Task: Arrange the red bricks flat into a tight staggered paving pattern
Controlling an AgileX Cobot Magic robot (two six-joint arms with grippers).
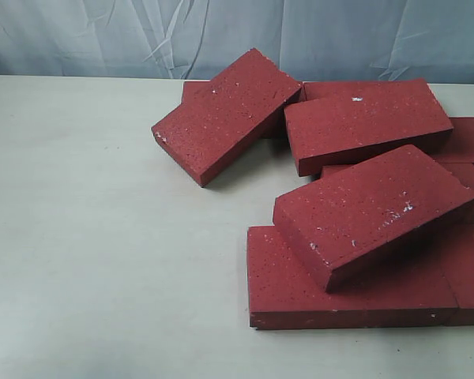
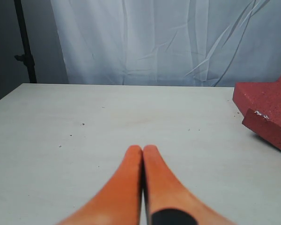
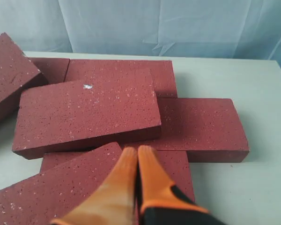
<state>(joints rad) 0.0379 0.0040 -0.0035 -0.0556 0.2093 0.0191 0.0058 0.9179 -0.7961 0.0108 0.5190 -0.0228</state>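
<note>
Several dark red bricks lie in a loose heap at the right of the exterior view. One tilted brick (image 1: 225, 112) leans at the back left, another (image 1: 366, 122) lies on the back ones, and a third (image 1: 373, 211) rests slanted on flat bricks (image 1: 300, 288) at the front. Neither gripper shows in the exterior view. My left gripper (image 2: 143, 149) is shut and empty above bare table, with a brick corner (image 2: 267, 108) off to one side. My right gripper (image 3: 137, 151) is shut and empty, hovering over the heap near a raised brick (image 3: 86, 112).
The pale table (image 1: 95, 237) stretches wide on the left in the exterior view. A wrinkled light blue cloth (image 1: 142, 35) hangs behind it. A dark stand pole (image 2: 24, 42) shows beyond the table's far corner in the left wrist view.
</note>
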